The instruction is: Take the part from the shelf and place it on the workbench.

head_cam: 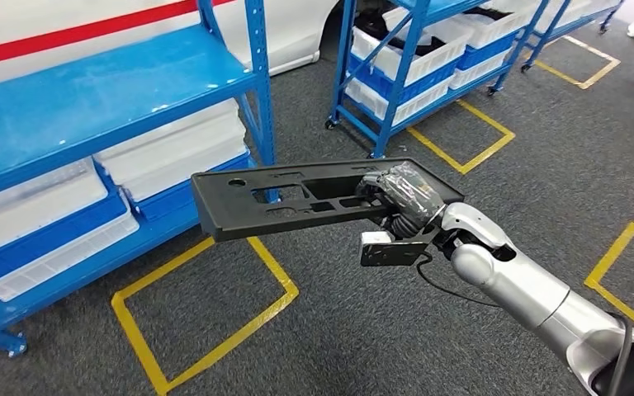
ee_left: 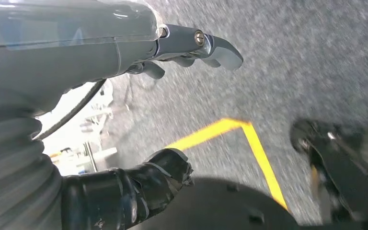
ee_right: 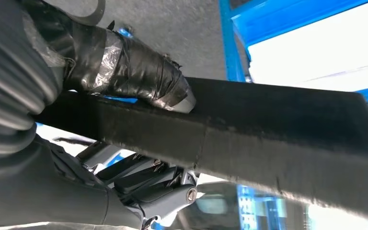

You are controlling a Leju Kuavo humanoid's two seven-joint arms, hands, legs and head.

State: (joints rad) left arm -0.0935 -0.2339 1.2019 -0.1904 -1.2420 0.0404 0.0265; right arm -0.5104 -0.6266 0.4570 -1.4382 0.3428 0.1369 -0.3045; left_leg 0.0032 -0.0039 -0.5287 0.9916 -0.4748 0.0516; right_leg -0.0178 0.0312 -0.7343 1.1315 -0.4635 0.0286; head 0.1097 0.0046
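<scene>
- My right hand [head_cam: 400, 206] grips one end of the long black plastic part [head_cam: 297, 198]; the taped thumb [ee_right: 139, 76] presses on one face and the darker fingers [ee_right: 148, 184] curl under the other, so the part is clamped between them.
- The part is held in the air, roughly level, reaching out from my hand toward the blue shelf [head_cam: 107, 99] on my left. Its far end overlaps the shelf's front upright [head_cam: 262, 91] in the head view; I cannot tell whether they touch.
- Cut-outs run along the part's upper face, and its long near edge is straight and unobstructed.
- Under the part lies grey carpet floor [head_cam: 363, 338] marked with a yellow taped square [head_cam: 206, 326], open room below and toward me.
- White and blue bins [head_cam: 173, 153] sit on the shelf's lower levels.
- A second blue rack [head_cam: 413, 58] with white bins stands farther off, well apart from the part.
- My left hand [ee_left: 163, 96] hangs over the carpet beside a yellow tape corner [ee_left: 242, 127], thumb and fingers apart, holding nothing.
</scene>
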